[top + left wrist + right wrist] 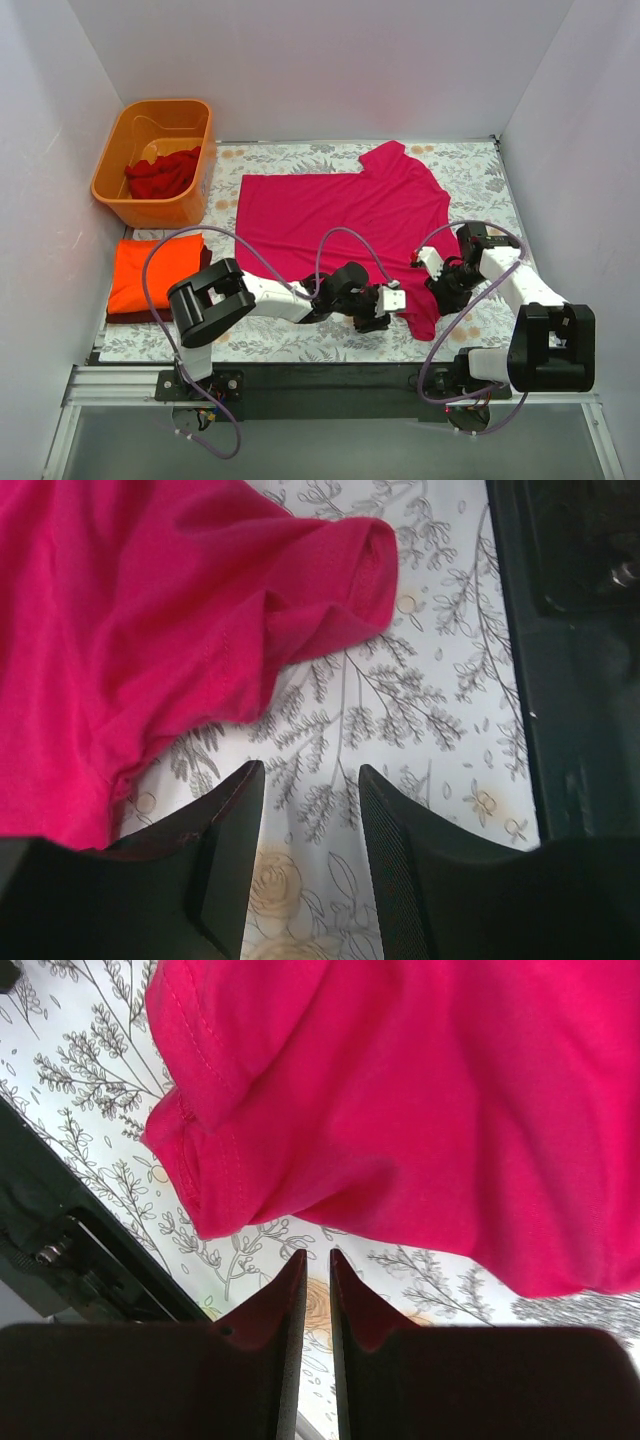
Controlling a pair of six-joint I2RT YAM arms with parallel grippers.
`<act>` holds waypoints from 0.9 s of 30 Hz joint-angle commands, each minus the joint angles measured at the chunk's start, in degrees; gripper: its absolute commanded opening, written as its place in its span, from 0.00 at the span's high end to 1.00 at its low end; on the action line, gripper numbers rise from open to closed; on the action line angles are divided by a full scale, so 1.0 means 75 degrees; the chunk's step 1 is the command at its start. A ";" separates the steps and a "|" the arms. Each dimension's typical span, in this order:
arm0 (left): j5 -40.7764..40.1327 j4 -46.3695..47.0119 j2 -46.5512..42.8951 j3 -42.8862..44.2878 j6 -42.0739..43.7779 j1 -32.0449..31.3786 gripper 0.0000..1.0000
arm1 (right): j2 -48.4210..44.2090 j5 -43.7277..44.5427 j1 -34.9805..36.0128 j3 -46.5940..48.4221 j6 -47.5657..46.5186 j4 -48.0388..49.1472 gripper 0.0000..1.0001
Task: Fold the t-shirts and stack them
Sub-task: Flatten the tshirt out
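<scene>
While the magenta-pink t-shirt (340, 210) lay spread flat across the middle of the flower-printed desk (290, 340), both arms were stretched toward its near right corner. The left end effector (310, 770) was partly open. Its two dark fingers stood apart over bare desk with nothing between them, just beside a rumpled sleeve of the pink shirt. The right end effector (317, 1253) was barely parted, with only a thin slit between its fingers, and it gripped nothing. It hung just short of the shirt's stitched sleeve edge, which was folded over on itself. At the left edge of the desk a folded bright orange t-shirt (150, 270) sat on top of a dark maroon t-shirt (140, 317), of which only a strip showed. Behind that stack stood an orange plastic tub (108, 160) holding a crumpled deep red t-shirt (165, 175).
</scene>
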 commanded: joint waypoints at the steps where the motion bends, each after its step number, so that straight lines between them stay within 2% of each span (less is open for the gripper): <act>1: -0.0569 0.0937 0.0168 0.0438 -0.0053 -0.0073 0.58 | 0.0190 -0.0027 -0.0020 -0.0196 0.0059 0.0184 0.79; 15: -0.0874 0.1055 0.1235 0.1224 -0.0639 -0.0085 0.62 | 0.0823 0.0395 -0.0020 -0.0349 0.0739 0.0853 0.79; 19: -0.1062 0.0891 0.1283 0.1271 -0.0745 -0.0085 0.74 | 0.0859 0.0606 -0.0020 -0.0384 0.0833 0.0981 0.79; 20: -0.1108 0.0844 0.1224 0.1225 -0.0733 -0.0073 0.86 | 0.0882 0.0676 -0.0020 -0.0419 0.0857 0.1040 0.79; 23: -0.1121 0.0553 0.0815 0.0944 -0.0500 -0.0085 1.00 | 0.0987 0.0981 -0.0032 -0.0477 0.0904 0.1263 0.78; 27: -0.1074 0.0095 0.0158 0.0392 -0.0440 -0.0085 1.00 | 0.1105 0.1333 -0.0044 -0.0489 0.0915 0.1485 0.76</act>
